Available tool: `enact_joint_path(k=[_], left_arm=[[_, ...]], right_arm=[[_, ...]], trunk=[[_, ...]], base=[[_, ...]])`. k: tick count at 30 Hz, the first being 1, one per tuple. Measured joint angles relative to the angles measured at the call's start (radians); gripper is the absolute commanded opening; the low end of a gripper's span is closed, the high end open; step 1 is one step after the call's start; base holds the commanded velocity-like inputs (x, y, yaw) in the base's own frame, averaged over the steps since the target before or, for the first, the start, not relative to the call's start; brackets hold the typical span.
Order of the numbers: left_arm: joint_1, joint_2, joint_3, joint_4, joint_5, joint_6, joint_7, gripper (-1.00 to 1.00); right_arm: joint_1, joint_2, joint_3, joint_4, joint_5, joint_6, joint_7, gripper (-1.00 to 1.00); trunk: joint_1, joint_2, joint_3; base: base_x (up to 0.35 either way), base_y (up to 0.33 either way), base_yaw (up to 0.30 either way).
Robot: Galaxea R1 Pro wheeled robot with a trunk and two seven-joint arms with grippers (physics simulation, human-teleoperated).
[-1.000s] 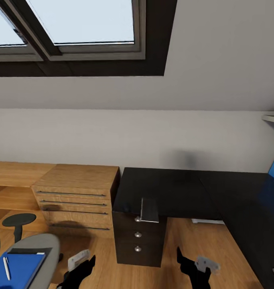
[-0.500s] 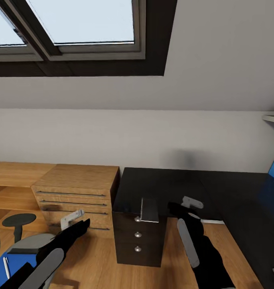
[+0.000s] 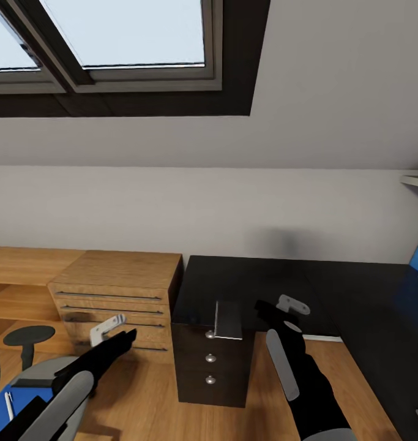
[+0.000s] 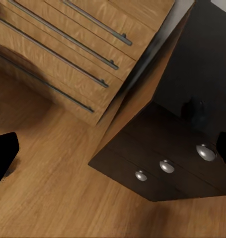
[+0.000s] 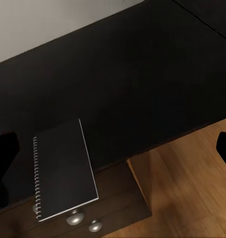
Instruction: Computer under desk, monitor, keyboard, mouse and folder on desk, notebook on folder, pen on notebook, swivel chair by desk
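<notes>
Your left gripper (image 3: 111, 326) hangs over the floor by the light-wood drawer chest (image 3: 114, 303), fingers apart. Your right gripper (image 3: 281, 306) hovers at the front edge of the desk (image 3: 264, 288), fingers apart. The notebook (image 5: 64, 168) lies on the desk corner, overhanging the drawers. The folder (image 3: 3, 407) with the pen (image 3: 11, 405) sits on the swivel chair (image 3: 46, 373)

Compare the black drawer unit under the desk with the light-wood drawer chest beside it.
The black drawer unit is near-black; the light-wood drawer chest is pale oak. The unit's drawers have round silver knobs; the chest's have long thin bar handles. The unit sits under the desk top; the chest stands on its own, wider. Both rest on the wood floor, side by side.
</notes>
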Motion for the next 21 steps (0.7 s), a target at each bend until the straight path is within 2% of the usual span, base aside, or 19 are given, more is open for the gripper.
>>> enact_joint_path(k=[6, 14, 16, 18, 21], left_arm=[[0.000, -0.001, -0.005, 0.005, 0.003, 0.000, 0.000, 1.00], [0.000, -0.001, -0.006, 0.006, 0.006, 0.000, 0.000, 1.00], [0.000, -0.002, -0.008, 0.006, 0.005, 0.000, 0.000, 1.00], [0.000, -0.002, -0.014, 0.006, 0.004, 0.000, 0.000, 1.00], [0.000, -0.003, -0.048, 0.006, 0.003, 0.000, 0.000, 1.00]], right_arm=[[0.001, -0.001, 0.003, 0.006, 0.002, -0.001, -0.001, 1.00], [0.002, -0.002, 0.005, 0.029, 0.005, -0.003, -0.001, 1.00], [0.002, -0.002, 0.009, 0.062, 0.007, -0.006, 0.000, 1.00], [0.002, -0.003, 0.010, 0.076, 0.008, -0.007, 0.000, 1.00], [0.002, -0.003, 0.018, 0.087, 0.009, -0.008, 0.001, 1.00]], trunk=[[0.000, 0.000, -0.002], [0.000, 0.000, -0.007], [0.000, 0.000, -0.008], [0.000, 0.000, -0.009], [0.000, 0.000, -0.011]], base=[[0.000, 0.000, 0.105], [0.000, 0.000, 0.231], [0.000, 0.000, 0.249], [0.000, 0.000, 0.250], [0.000, 0.000, 0.249]])
